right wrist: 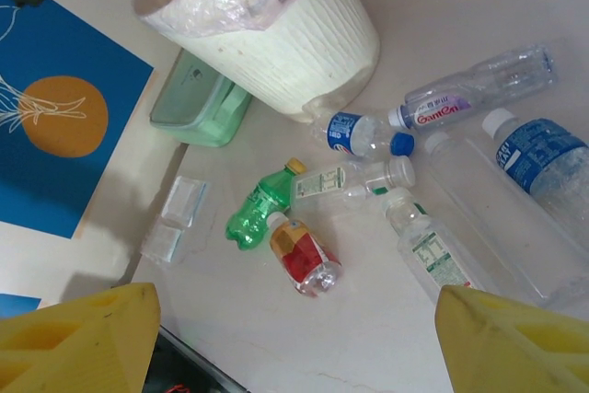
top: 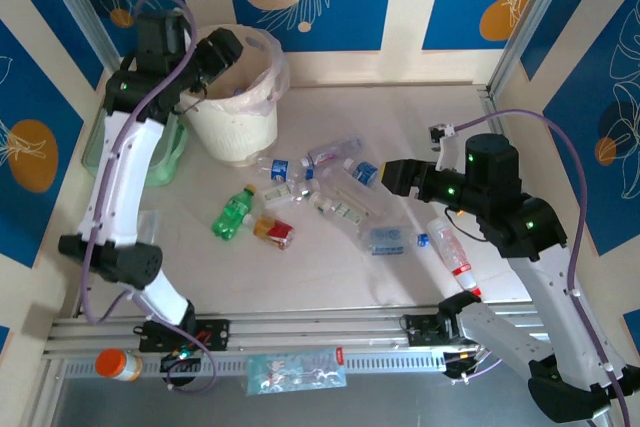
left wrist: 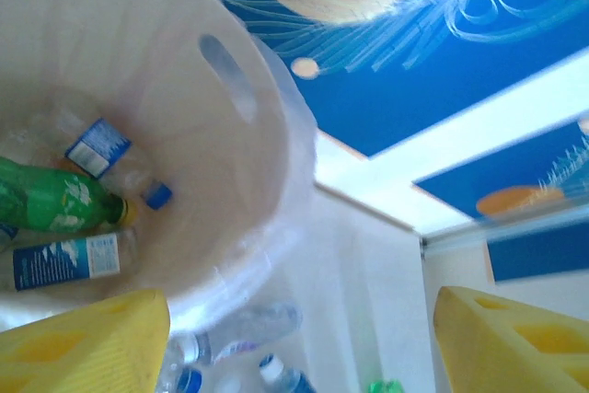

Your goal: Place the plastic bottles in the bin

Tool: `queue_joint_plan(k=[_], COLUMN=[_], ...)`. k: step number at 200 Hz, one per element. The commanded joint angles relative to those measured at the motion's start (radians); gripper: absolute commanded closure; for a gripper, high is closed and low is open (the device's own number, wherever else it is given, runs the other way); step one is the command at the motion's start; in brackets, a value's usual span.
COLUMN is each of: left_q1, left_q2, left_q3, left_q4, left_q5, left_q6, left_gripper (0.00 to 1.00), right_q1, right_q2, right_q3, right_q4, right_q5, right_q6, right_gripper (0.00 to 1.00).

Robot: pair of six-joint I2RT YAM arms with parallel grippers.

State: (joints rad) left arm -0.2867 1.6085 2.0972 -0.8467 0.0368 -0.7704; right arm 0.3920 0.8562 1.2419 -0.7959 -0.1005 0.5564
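Right gripper [top: 392, 177], jaws apart and empty, hangs at the right edge of the plastic bottles [top: 320, 187] strewn across the table [top: 330, 277]. A blue-labelled bottle [top: 365, 172] lies just to its left, and beside that a long clear bottle [top: 352, 199], its axis apparently slanting from far left to near right. At far left the left gripper [top: 228, 47], also spread and carrying nothing, is poised over the bin [top: 240, 132], where several bottles already lie, so the right gripper is nearer the loose ones.

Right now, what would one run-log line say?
left gripper: open over bin | right gripper: open over loose bottles | in bin: green bottle, clear bottles
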Motion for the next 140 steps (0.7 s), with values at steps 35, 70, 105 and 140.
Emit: queue_joint_plan(k=[35,70,105,140], left_q1=[-0.083,-0.126,-0.127,-0.139], left_q2=[-0.29,-0.398,-0.512,-0.59], left_q3=[-0.398,-0.577,-0.828,-1.045], left_q4=[0.042,-0.035,0.006,0.193], left_q5=[0.031,0.091,0.189,0.352], left_q6=[0.133,0.306,0.38,0.336], left_gripper=[0.26,0.26,0.23,0.22], right_q1=[-0.003,-0.051,-0.239,-0.307], right_q2=[0.009,0.054,0.145,0.341], right_q3=[-0.03,-0.087,-0.194,-0.172], right_q4=[-0.053,-0.082,0.005,0.046], right_q5=[0.058,0.181,0.081,0.105], right_q6=[-0.009,-0.027,0.021,0.014], right_gripper=[0.21,0.21,0.21,0.21])
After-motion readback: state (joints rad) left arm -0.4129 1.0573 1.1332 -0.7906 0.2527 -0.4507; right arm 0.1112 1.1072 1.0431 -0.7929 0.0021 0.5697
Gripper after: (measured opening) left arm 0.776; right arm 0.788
